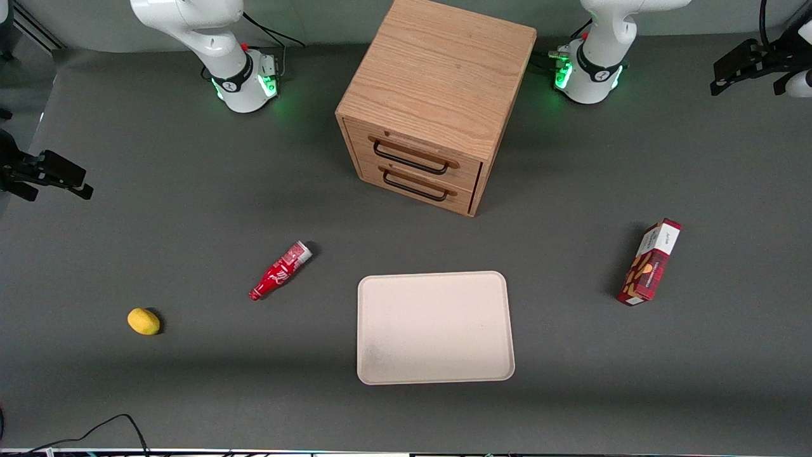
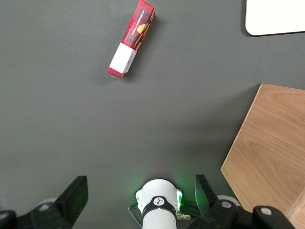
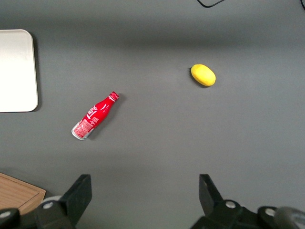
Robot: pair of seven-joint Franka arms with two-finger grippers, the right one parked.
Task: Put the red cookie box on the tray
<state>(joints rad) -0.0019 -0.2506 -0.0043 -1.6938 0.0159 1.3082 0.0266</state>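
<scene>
The red cookie box [image 1: 649, 261] lies flat on the dark table toward the working arm's end, its white end panel pointing toward the arm bases. It also shows in the left wrist view [image 2: 132, 39]. The cream tray [image 1: 434, 327] lies bare in front of the wooden drawer cabinet, nearer the front camera; one corner shows in the left wrist view [image 2: 276, 16]. My left gripper [image 1: 736, 66] hangs high over the table edge, farther from the front camera than the box. In its own wrist view the gripper [image 2: 138, 195] is open and empty, well apart from the box.
A wooden drawer cabinet [image 1: 438, 101] with two drawers stands between the arm bases. A small red bottle [image 1: 280, 270] lies beside the tray toward the parked arm's end. A yellow lemon [image 1: 144, 321] lies farther that way. A black cable [image 1: 114, 422] crosses the front edge.
</scene>
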